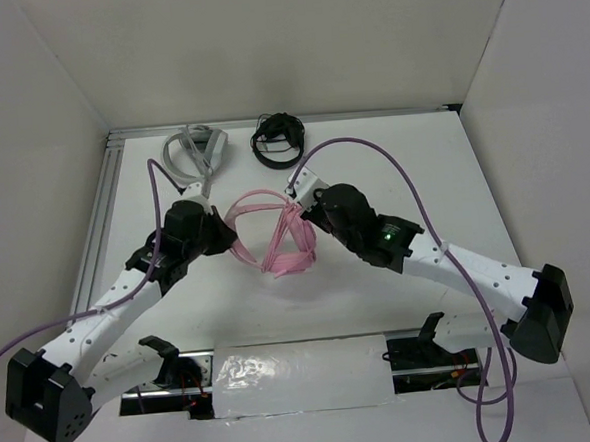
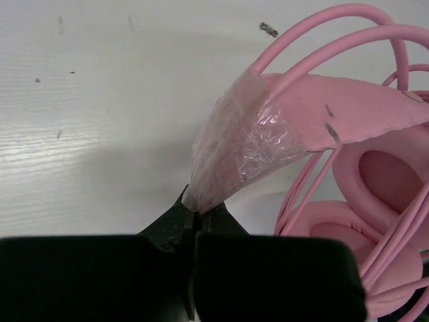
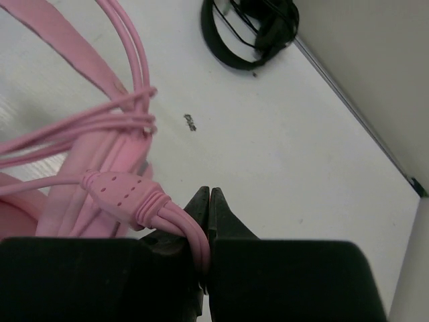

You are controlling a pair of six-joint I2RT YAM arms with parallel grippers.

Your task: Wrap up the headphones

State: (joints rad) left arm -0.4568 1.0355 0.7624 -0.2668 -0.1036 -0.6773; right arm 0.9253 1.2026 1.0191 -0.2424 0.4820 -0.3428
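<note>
Left end effector is clamped on the film-wrapped end of the headband. The pink headphones sit directly ahead of it, between both end effectors. Right end effector is closed on the cable bundle, its moulded collar just ahead-left of the tips. Judgement: use the left grip as the anchor, and lead the cable round the earcups under light tension, avoiding slack loops.

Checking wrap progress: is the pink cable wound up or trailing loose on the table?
Mostly wound: several loops of cable bunch around the headphones, and strands run into the shut right gripper.
</note>
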